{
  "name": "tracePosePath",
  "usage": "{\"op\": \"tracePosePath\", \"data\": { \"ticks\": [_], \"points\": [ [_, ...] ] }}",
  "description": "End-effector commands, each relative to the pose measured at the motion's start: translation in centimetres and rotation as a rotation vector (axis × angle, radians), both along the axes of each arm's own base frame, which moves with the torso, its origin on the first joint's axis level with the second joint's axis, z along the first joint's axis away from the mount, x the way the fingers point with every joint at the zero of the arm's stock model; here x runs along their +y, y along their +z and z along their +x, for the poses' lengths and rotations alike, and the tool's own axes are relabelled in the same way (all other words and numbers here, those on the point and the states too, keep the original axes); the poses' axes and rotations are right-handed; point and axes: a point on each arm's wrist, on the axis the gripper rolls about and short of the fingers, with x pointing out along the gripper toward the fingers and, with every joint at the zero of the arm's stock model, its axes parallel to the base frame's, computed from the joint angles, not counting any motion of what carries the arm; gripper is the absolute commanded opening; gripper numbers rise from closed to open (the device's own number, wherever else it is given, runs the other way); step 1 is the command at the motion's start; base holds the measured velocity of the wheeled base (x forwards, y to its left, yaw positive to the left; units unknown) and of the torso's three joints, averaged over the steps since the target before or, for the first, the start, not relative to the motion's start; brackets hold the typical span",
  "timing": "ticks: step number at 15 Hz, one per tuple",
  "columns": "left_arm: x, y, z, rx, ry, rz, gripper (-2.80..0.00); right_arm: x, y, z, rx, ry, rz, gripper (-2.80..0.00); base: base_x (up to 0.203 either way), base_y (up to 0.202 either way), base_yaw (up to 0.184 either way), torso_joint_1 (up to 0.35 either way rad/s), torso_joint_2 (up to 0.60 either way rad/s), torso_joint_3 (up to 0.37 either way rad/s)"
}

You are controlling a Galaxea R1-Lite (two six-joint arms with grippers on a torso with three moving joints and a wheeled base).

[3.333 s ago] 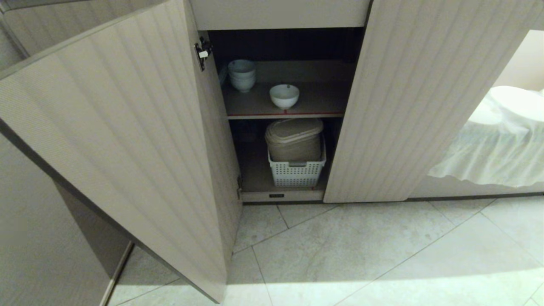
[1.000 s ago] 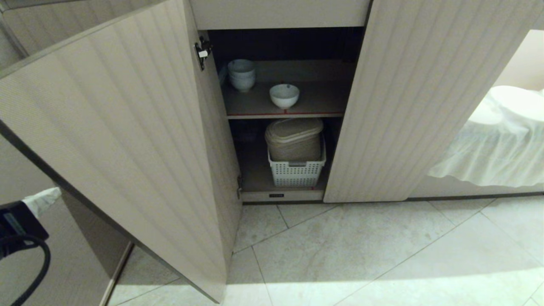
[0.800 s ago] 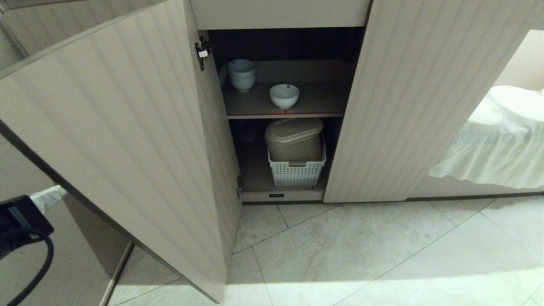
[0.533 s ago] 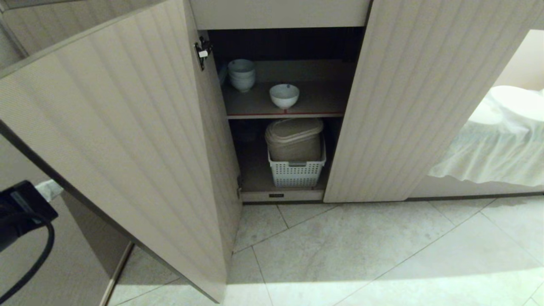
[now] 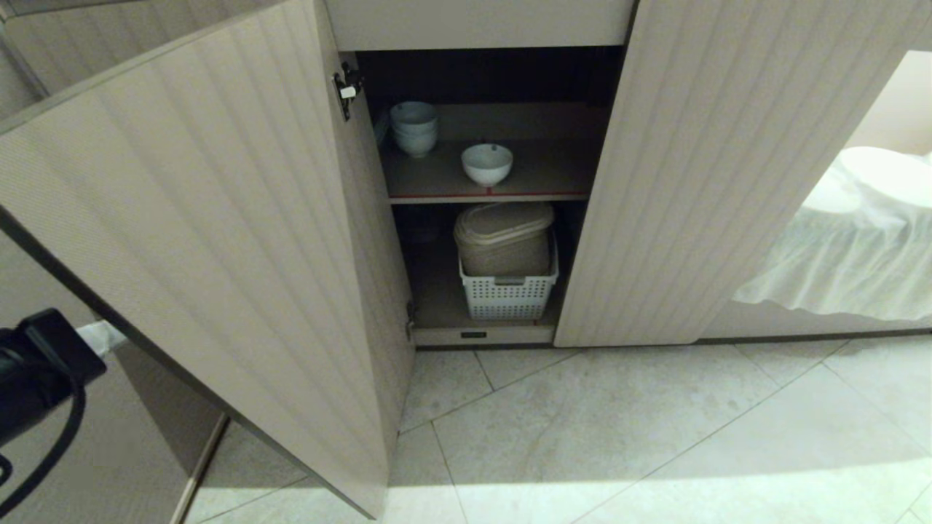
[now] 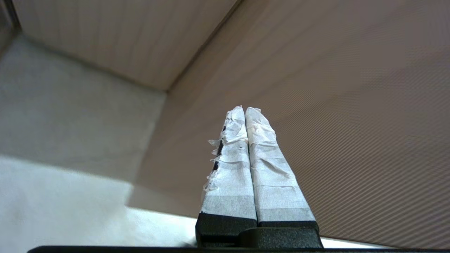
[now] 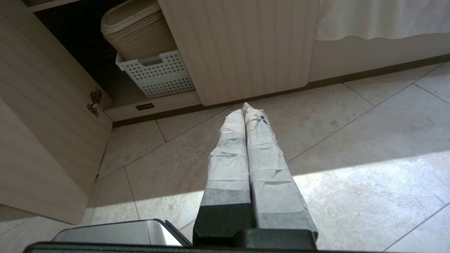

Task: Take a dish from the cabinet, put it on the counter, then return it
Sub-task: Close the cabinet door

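Standing open, the cabinet shows the left ribbed door swung outward and the right one shut, the left door filling the 9 o'clock half of the head view and the right door at 3 o'clock. On the upper shelf, which has a red edge, the dish sits upright near the front, close to 12 o'clock of the picture. The stack of bowls is behind it, toward 10 o'clock from the dish and apart from it. Below the shelf, a white perforated basket holds a beige lidded container.

The left gripper is at 8 o'clock in the head view, outside the left door, where only its black wrist and a bit of white tape show past the door's edge. Its taped fingers are pressed together with nothing between them, pointing at the door's outer face. Compared with one second ago, the black wrist sits at about the same height and a little more to the right, nearer to the door edge; more than three seconds ago it was not in the picture at all. The dish, the bowls and the basket have not moved.

The right gripper hangs low over the tiled floor, its fingers clenched on nothing, in front of the right door.
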Motion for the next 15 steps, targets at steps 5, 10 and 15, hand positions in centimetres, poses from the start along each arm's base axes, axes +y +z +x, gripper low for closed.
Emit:
{"op": "tracePosePath", "data": {
  "ticks": [5, 10, 15],
  "points": [
    [-0.1, 1.0, -0.2, 0.085, -0.001, -0.186, -2.8, 0.0, 0.0, 0.0, 0.0, 0.001, 0.001, -2.8, 0.0, 0.0, 0.0, 0.0, 0.0, 0.0],
    [-0.4, 1.3, -0.6, 0.094, -0.102, -0.269, -2.8, 0.0, 0.0, 0.0, 0.0, 0.0, 0.001, -2.8, 0.0, 0.0, 0.0, 0.0, 0.0, 0.0],
    [-0.7, 1.1, -1.4, 0.144, -0.25, -0.308, -2.8, 0.0, 0.0, 0.0, 0.0, 0.0, 0.001, -2.8, 0.0, 0.0, 0.0, 0.0, 0.0, 0.0]
  ]
}}
